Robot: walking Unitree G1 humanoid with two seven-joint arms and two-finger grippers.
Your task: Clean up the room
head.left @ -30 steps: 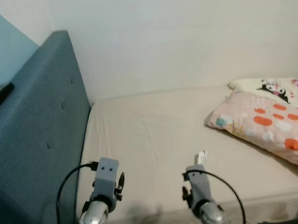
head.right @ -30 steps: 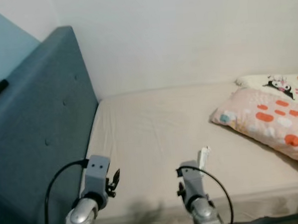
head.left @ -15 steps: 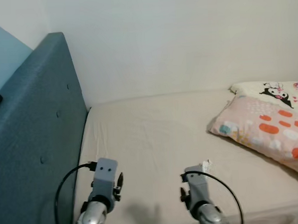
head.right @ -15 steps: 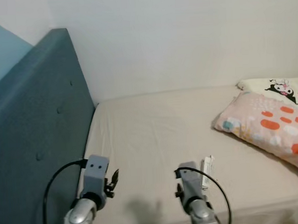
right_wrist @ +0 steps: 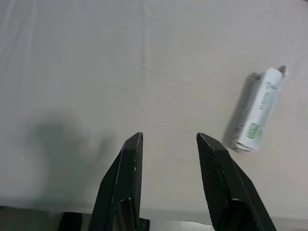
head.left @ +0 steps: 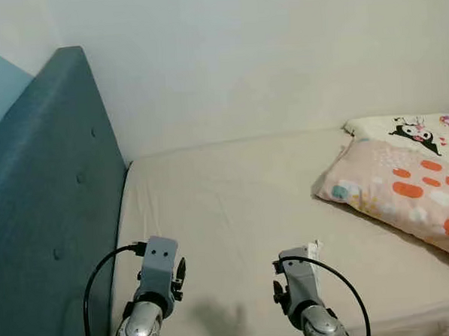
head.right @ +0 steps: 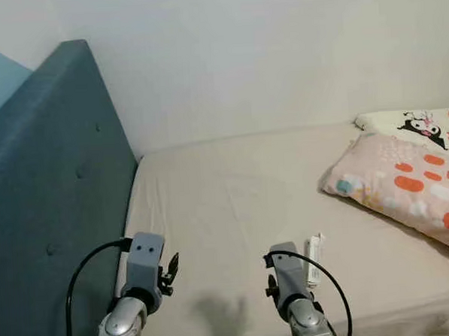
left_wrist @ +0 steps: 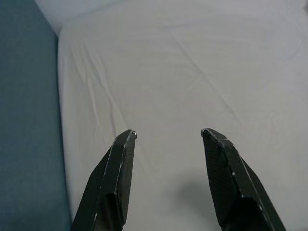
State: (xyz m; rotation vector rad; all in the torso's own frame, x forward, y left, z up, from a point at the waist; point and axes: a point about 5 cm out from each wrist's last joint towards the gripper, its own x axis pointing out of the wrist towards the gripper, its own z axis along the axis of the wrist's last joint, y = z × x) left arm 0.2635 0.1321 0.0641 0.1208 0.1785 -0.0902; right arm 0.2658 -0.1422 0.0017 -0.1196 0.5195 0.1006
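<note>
A small white tube (right_wrist: 256, 110) with a green label lies on the cream bed sheet (head.left: 234, 205), near the bed's front edge. It pokes out just beyond my right arm (head.left: 298, 284) in the eye views, as the tube (head.right: 312, 250). My right gripper (right_wrist: 168, 137) hovers over the sheet with its fingers apart and nothing between them; the tube lies off to one side. My left gripper (left_wrist: 168, 132) hangs open over bare sheet close to the headboard. A peach patterned pillow (head.left: 407, 196) rests at the right end of the bed.
A blue-grey padded headboard (head.left: 53, 207) stands along the left of the bed. A white cartoon-print pillow (head.left: 415, 132) lies behind the peach one. A pale wall (head.left: 264, 53) runs along the bed's far side.
The camera has shifted, so the scene slid left slightly. The dark object on top of the headboard has left the picture. Both arms keep their pose.
</note>
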